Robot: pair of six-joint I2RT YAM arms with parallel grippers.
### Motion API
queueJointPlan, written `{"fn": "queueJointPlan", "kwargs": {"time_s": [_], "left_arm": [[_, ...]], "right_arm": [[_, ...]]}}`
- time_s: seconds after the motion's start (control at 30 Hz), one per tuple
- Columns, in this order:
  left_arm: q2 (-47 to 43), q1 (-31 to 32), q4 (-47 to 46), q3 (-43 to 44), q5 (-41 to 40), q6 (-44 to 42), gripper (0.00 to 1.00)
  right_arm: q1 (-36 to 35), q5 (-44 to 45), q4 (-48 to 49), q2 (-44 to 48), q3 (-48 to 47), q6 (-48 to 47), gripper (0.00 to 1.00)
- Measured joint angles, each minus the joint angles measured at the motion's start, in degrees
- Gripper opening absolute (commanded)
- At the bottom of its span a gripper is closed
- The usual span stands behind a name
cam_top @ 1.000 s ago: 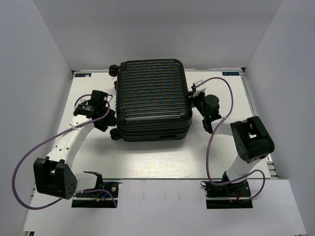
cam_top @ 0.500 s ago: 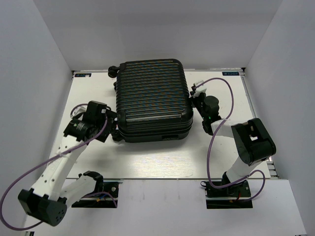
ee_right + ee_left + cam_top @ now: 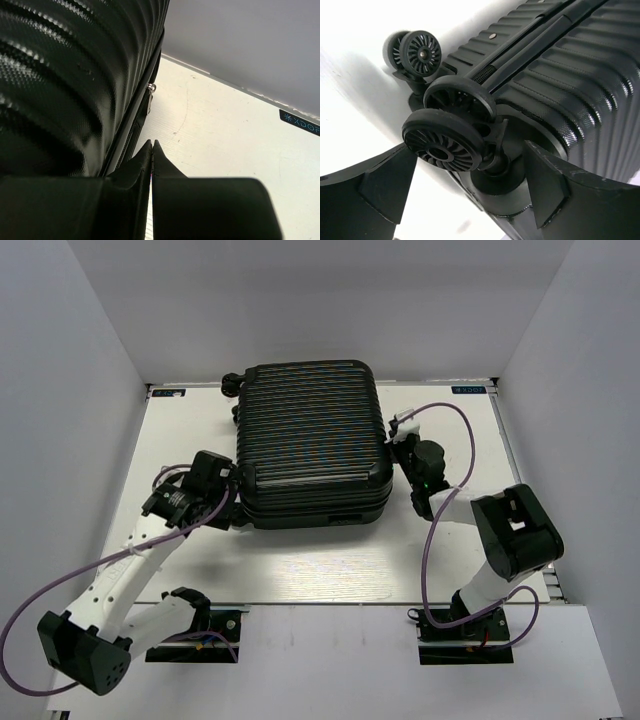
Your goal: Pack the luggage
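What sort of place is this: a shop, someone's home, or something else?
Probably a robotics test booth. Plain white walls box in a white table, a left arm and a right arm are bolted at its near edge, and a lone black suitcase lies on it.

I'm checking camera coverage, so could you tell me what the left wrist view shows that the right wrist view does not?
Only the left wrist view: the left gripper, open, with a fingertip on either side of a near wheel, and a farther wheel. Only the right wrist view: the right gripper, shut on nothing, a zipper pull at the seam and an XDOF label. Both: the ribbed luggage and the white table.
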State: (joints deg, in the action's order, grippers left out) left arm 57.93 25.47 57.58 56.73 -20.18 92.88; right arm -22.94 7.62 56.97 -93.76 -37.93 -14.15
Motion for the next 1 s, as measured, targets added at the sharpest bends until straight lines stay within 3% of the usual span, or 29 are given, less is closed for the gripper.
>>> {"fn": "queueJointPlan", "kwargs": {"time_s": [0.07,0.27,0.3,0.37,0.4,0.77,1.0], "left_arm": [[-0.98,0.52,-1.27,-1.33,-0.74,1.97,0.72],[-0.28,1.42,-4.22,-2.64,-3.28,7.04,0.24],[0.04,1.42,-4.52,-2.56,-3.58,7.26,0.24],[0.94,1.40,-5.33,-2.32,-4.66,8.15,0.04],[1.31,1.38,-5.73,-2.25,-5.14,8.61,0.00],[3.02,1.44,-6.91,-2.84,-8.59,10.14,0.00],[7.76,0.72,-10.60,0.04,-13.29,1.64,0.00]], "right_arm": [[-0.09,-0.02,-0.04,0.17,0.37,-0.28,0.00],[-0.57,0.46,-0.09,0.52,0.72,-0.70,0.00],[-0.70,0.59,-0.09,0.66,0.90,-0.83,0.00],[-0.90,0.85,-0.11,1.22,1.46,-0.96,0.00],[-0.96,0.87,-0.11,1.60,1.79,-1.03,0.00],[-2.12,0.61,-0.72,5.14,4.52,-1.18,0.00],[-2.19,0.66,-1.27,5.42,4.63,-1.40,0.00]]}}
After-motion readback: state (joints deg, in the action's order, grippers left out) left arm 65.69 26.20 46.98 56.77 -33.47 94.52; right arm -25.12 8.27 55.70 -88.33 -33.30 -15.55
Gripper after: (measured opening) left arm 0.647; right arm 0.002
